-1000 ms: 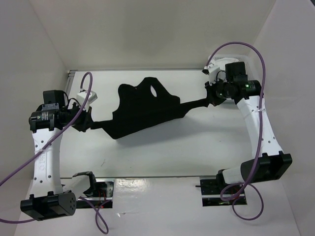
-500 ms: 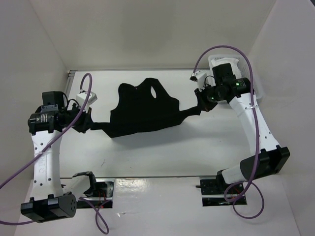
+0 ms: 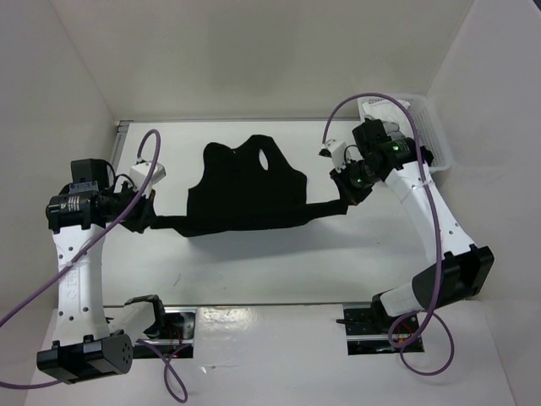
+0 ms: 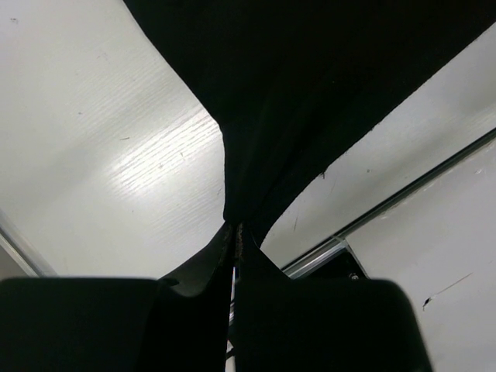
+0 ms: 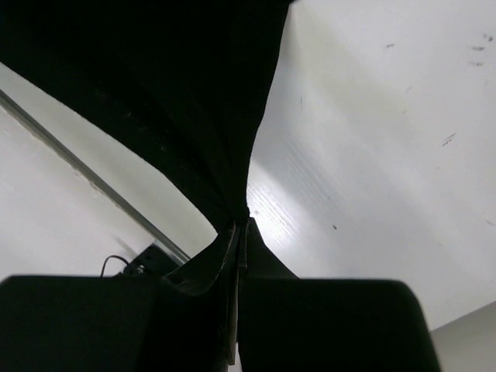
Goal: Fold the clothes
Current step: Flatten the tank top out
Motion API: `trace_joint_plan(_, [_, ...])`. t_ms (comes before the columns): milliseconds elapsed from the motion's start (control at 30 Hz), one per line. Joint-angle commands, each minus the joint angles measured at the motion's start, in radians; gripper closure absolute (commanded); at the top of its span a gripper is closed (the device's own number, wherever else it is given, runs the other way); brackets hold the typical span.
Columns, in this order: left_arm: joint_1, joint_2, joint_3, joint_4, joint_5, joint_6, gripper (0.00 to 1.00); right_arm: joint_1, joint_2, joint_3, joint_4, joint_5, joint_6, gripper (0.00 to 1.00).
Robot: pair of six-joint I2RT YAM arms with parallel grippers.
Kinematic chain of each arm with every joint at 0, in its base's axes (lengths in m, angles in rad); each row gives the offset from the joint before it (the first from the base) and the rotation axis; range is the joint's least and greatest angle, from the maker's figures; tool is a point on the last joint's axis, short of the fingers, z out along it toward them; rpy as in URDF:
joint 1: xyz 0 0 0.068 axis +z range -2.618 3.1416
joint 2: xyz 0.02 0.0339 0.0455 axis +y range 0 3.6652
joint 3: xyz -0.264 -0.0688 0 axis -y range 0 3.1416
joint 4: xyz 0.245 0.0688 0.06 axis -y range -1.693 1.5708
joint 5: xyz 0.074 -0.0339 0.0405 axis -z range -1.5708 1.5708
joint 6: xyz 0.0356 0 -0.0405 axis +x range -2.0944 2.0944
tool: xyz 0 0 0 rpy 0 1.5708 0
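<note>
The clothes, a plain black top with a round neck hole, hang stretched between my two grippers over the white table. My left gripper is shut on the top's left corner. My right gripper is shut on the right corner. In the left wrist view the black fabric fans out from the shut left gripper. The right wrist view shows the same fabric pinched in the shut right gripper.
A white ribbed basket stands at the table's back right corner, behind the right arm. White walls close in the table on three sides. A metal rail runs along the near edge between the arm bases.
My right gripper has moved left and toward me with its corner of the top, so the fabric's lower edge now runs flatter. The left gripper has barely moved.
</note>
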Motion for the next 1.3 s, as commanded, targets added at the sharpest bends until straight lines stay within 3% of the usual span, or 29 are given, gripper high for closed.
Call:
trace_joint_plan(0, [0.008, -0.006, 0.032, -0.043, -0.006, 0.050, 1.00, 0.025, -0.019, -0.033, -0.033, 0.048, -0.012, 1.00])
trace_joint_plan(367, [0.017, 0.014, 0.032, -0.063, -0.033, 0.078, 1.00, 0.139, 0.016, -0.087, -0.033, 0.143, -0.040, 1.00])
trace_joint_plan(867, [0.008, -0.051, -0.062, -0.072, -0.104, 0.096, 1.00, 0.248, -0.015, -0.223, -0.042, 0.152, -0.049, 1.00])
trace_joint_plan(1167, [0.008, -0.103, -0.092, -0.072, -0.104, 0.087, 1.00, 0.257, -0.026, -0.233, -0.042, 0.131, -0.040, 1.00])
trace_joint_plan(1267, [0.008, -0.103, -0.054, -0.072, -0.104, 0.087, 1.00, 0.257, -0.026, -0.153, -0.042, 0.155, -0.040, 1.00])
